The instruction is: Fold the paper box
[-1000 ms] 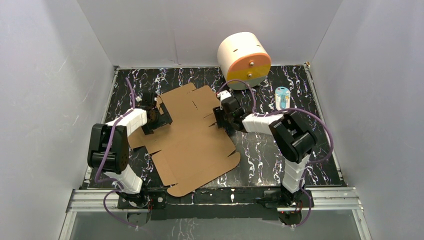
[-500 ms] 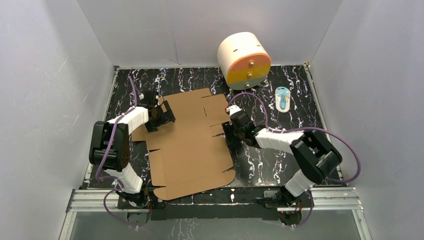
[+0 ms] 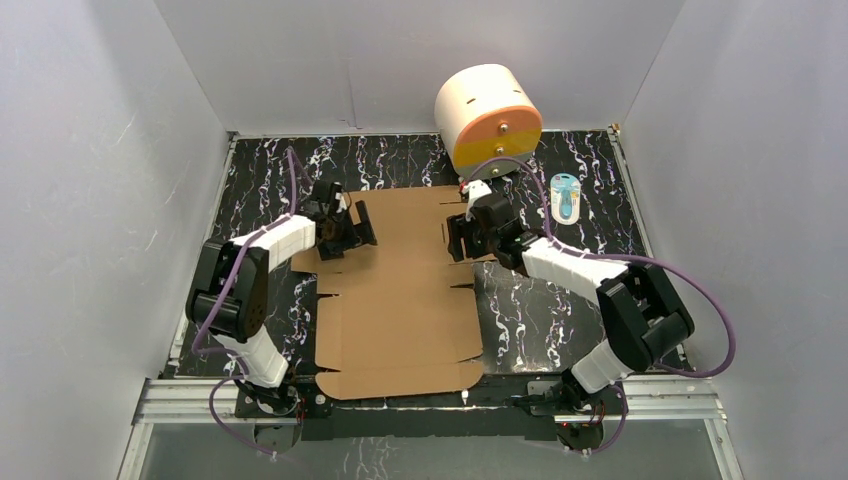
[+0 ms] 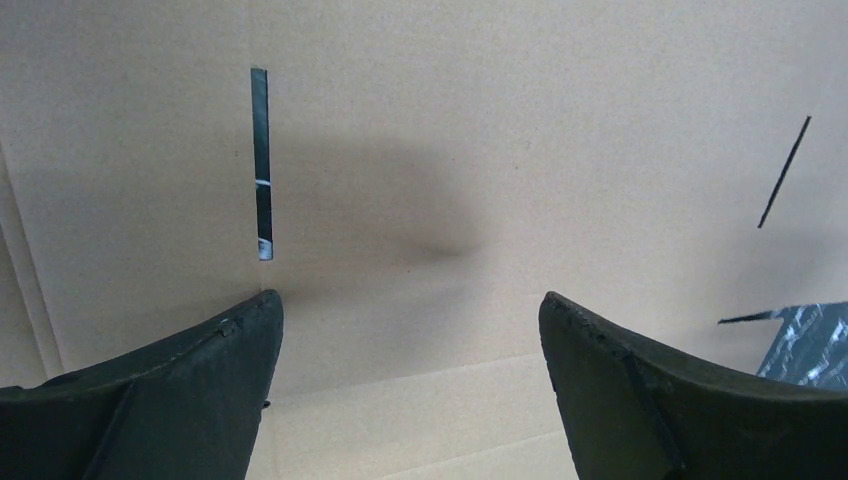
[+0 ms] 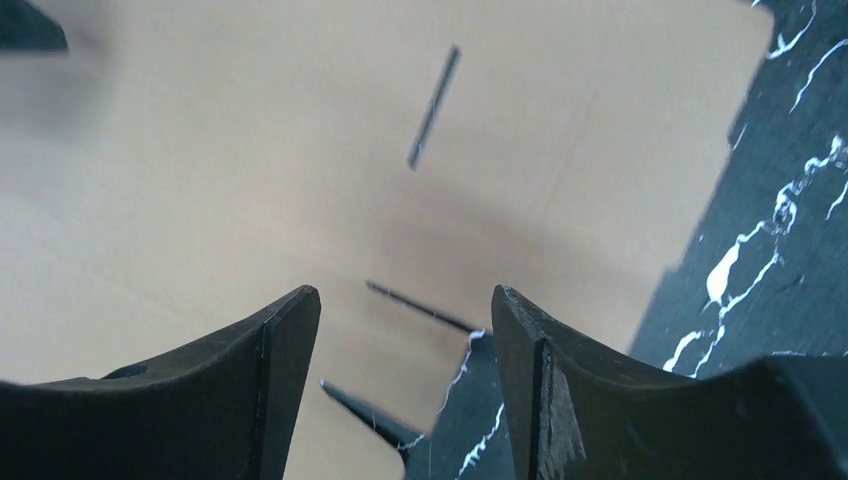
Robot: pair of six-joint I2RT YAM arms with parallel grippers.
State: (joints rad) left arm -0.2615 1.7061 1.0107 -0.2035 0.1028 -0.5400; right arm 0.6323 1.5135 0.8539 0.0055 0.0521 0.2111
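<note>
Paper box [image 3: 395, 295] lies flat on the bench [image 3: 530, 330], unfolded; we judge every fold remains.
From above, we see the left hand [image 3: 352, 228] and right hand [image 3: 458, 238] over its far corners, with open bench on either side and a white cylinder [image 3: 488, 120] close behind. Left wrist view: that hand is spread, empty, over cardboard. Right wrist view: likewise, at the sheet's side edge.

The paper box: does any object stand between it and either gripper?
Nothing visible does. The left gripper and the right gripper are both at the far part of the paper box, jaws open, only bare cardboard before them. The white cylinder stands off the sheet, at the far right.
</note>
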